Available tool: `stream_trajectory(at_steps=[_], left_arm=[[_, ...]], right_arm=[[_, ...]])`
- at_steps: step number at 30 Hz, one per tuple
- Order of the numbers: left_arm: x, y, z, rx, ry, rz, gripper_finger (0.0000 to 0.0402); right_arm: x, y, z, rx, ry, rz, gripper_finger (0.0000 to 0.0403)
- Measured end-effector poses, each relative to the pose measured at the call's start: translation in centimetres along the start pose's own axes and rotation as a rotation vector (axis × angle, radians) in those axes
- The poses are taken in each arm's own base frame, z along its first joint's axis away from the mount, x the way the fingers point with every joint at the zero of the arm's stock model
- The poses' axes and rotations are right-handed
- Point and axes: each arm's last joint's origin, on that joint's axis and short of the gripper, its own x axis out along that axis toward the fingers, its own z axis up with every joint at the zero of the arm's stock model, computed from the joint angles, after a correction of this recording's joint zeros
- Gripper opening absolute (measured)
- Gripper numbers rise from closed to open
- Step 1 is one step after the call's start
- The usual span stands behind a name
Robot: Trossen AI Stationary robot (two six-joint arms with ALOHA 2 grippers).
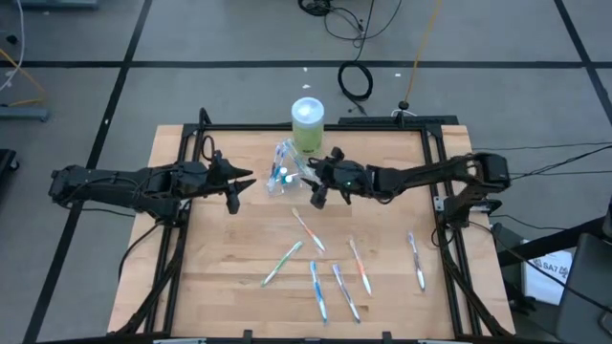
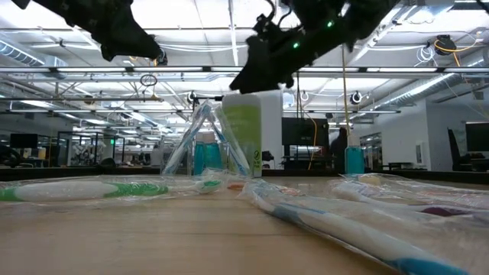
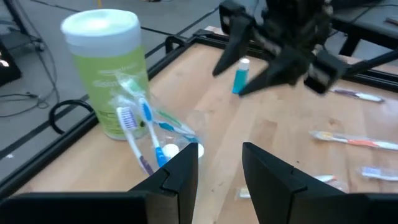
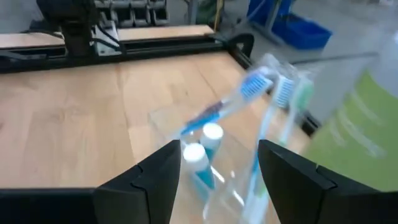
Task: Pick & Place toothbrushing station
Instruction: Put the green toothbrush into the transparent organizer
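Wrapped toothbrushes (image 1: 318, 275) lie loose on the near half of the bench (image 1: 229, 287), well apart from the clear cup (image 1: 284, 177), which I take as my landmark. That cup stands just in front of the green container (image 1: 307, 126), touching or nearly so, with a few brushes leaning out of it and white-capped tubes (image 4: 202, 155) inside. One more small tube (image 3: 241, 76) stands on the bench beyond the cup in my left wrist view.

My right gripper (image 1: 319, 194) hovers just beside the cup on its right, fingers (image 4: 158, 177) spread apart with nothing between them. My left gripper (image 1: 232, 188) waits on the cup's other side, fingers apart and empty.

I judge the cup light, thin-walled and slick, likely to tip or flex. I would pinch it low across its wall, gently. The loose brushes are slim and film-wrapped, so slippery; I would grip each mid-handle.
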Motion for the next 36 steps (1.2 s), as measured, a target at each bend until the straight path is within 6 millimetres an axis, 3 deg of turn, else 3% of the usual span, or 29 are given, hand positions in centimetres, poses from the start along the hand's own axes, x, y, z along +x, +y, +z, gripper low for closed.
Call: stream_trajectory(at_steps=[8, 15, 20, 29, 36], left_arm=[[0.0, -0.2, -0.1, -0.007, 0.014, -0.058, 0.0131], [0.4, -1.0, -0.9, -0.062, 0.098, -0.096, 0.0131], [1.9, -3.3, -2.0, -0.044, 0.199, -0.229, 0.0131], [5.1, -8.5, -4.9, -0.062, 0.291, -0.334, 0.0131], [6.8, -11.3, -7.6, -0.052, 0.354, -0.366, 0.0131]], right_arm=[[-4.6, -1.3, 1.4, 0.036, 0.128, -0.006, 0.0210], [-7.3, -2.3, 0.5, 0.170, 0.320, -0.051, 0.0210], [-7.8, -1.9, -0.4, 0.232, 0.415, -0.075, 0.0210], [-7.5, -0.8, -0.1, 0.185, 0.360, -0.024, 0.0210], [-7.5, -0.4, 0.0, 0.188, 0.345, -0.012, 0.0210]])
